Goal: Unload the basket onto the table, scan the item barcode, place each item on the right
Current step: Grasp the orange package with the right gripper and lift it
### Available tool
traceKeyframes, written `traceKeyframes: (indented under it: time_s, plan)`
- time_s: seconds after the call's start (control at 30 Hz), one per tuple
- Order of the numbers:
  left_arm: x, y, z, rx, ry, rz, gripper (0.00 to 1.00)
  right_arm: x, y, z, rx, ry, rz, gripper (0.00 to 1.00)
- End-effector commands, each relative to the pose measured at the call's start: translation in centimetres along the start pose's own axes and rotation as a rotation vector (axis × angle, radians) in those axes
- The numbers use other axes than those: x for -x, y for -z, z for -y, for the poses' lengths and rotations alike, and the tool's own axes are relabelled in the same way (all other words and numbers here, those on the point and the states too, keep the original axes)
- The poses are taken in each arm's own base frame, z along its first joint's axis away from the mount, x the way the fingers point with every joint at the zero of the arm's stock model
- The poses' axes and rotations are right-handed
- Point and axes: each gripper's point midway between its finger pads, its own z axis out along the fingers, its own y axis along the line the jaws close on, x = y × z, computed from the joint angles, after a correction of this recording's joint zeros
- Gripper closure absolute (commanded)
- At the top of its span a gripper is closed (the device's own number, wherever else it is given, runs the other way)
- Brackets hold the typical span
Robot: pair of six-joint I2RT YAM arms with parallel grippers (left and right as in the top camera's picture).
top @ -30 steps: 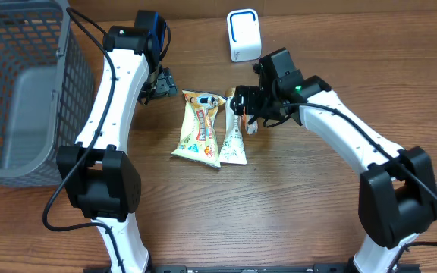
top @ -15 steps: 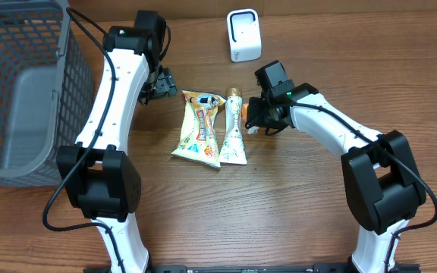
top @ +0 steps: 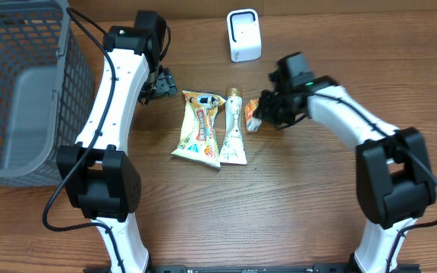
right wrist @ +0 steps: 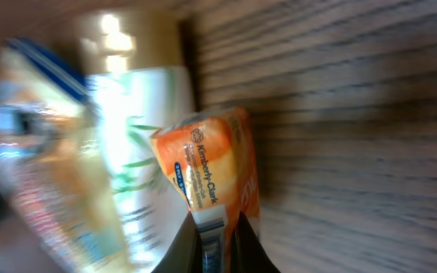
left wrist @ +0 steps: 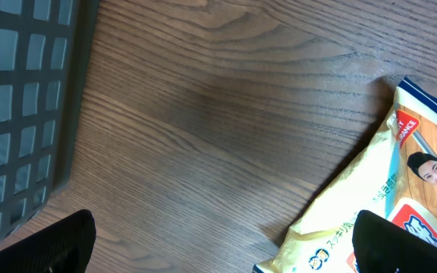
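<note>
A: Status?
B: Right gripper (top: 264,115) is clamped on the orange Kimberly-Clark packet (top: 253,118), just past table centre toward 1 o'clock. Left gripper (top: 163,83) stands wide with nothing in it, over bare wood at 11 o'clock of the snack bag (top: 199,127).
A: Grip quality?
B: Weak, I'd say. Wrist view shows the fingers (right wrist: 250,256) nipping only the packet's bottom edge. With a soft wrapper and a thin pinch, it could swing or slip out on the way to the scanner (top: 243,35) at 12 o'clock.
A: Barcode?
B: Can't find it. The brand face looks at the wrist camera, and no bars show in any view. If the code sits under the fingers or on the far face, the scanner reads nothing and a regrasp is needed.
A: Neighbours?
B: Gold-capped tube (top: 234,130) lies right at the packet's 9 o'clock, touching or nearly. Can't tell which. A sideways drag instead of a straight lift could roll it into the bag.
A: Is it off the table (top: 317,220)?
B: Can't tell. The wrist picture is smeared.
A: Basket (top: 21,83)?
B: Far off at 9 o'clock, no factor. The left arm is also clear of the line to 12.
A: Top risk?
B: Wrong face presented, then a drop from the edge pinch.
</note>
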Motion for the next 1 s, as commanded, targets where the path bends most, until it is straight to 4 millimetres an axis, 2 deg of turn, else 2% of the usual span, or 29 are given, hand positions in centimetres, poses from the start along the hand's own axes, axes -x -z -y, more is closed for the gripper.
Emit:
traceKeyframes:
  time_s: [0.0,0.1,0.23,0.3,0.53,0.77,0.8,0.83,0.9,0.97]
  plan:
    - [-0.1,-0.1,0.4,0.0,0.006,-0.003,0.0,1.1,6.6,-5.2,0.426,-0.009,-0.075,0.96]
    - [-0.1,-0.1,0.4,0.0,0.005,-0.003,0.0,1.5,10.1,-5.3,0.617,-0.048,-0.126,0.96]
    - [-0.1,-0.1,0.4,0.0,0.006,-0.003,0.0,1.0,14.8,-6.6,0.883,-0.012,-0.201,0.96]
    - [-0.1,-0.1,0.4,0.0,0.006,-0.003,0.0,0.5,16.0,-7.2,0.958,-0.011,-0.241,0.96]
    - [-0.1,-0.1,0.4,0.0,0.006,-0.003,0.0,-0.7,15.3,-8.1,0.951,-0.043,-0.296,0.96]
    - [-0.1,-0.1,0.4,0.0,0.006,-0.003,0.0,-0.7,15.0,-8.2,0.942,-0.024,-0.286,0.96]
    - [-0.1,-0.1,0.4,0.0,0.006,-0.003,0.0,-0.2,14.3,-7.8,0.898,-0.013,-0.254,0.96]
    - [-0.1,-0.1,0.4,0.0,0.006,-0.003,0.01,1.7,10.4,-4.2,0.596,-0.064,-0.114,0.96]
    - [-0.1,-0.1,0.4,0.0,0.006,-0.003,0.0,2.8,7.9,0.7,0.287,-0.143,-0.019,0.96]
    - [-0.1,-0.1,0.4,0.0,0.006,-0.003,0.0,3.1,7.0,5.2,0.017,-0.186,0.05,0.96]
